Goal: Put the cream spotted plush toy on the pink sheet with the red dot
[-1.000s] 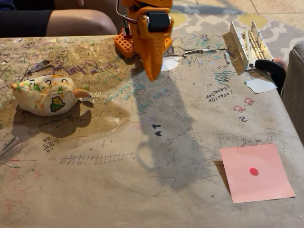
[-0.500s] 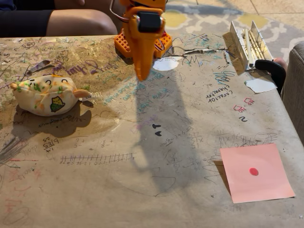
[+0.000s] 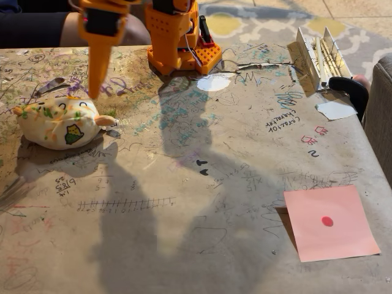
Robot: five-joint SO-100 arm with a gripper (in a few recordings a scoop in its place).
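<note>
The cream spotted plush toy [image 3: 58, 122] lies on its side at the left of the scribbled brown table, its yellow corn patch facing me. My orange gripper [image 3: 94, 92] points straight down just above the plush's upper right edge, fingers pressed together and holding nothing. Whether the tip touches the plush is unclear. The pink sheet [image 3: 331, 222] with the red dot [image 3: 327, 221] lies flat near the front right corner, far from the gripper and bare.
The arm's orange base [image 3: 177, 43] stands at the back middle. A white folded rack [image 3: 318, 55], a black handle [image 3: 350, 89] and a white paper scrap [image 3: 335, 109] sit at the back right. A person's leg [image 3: 67, 27] shows behind the table.
The arm has swung left from the table's back middle to above the plush, its shadow following. The plush and the pink sheet have not moved.
</note>
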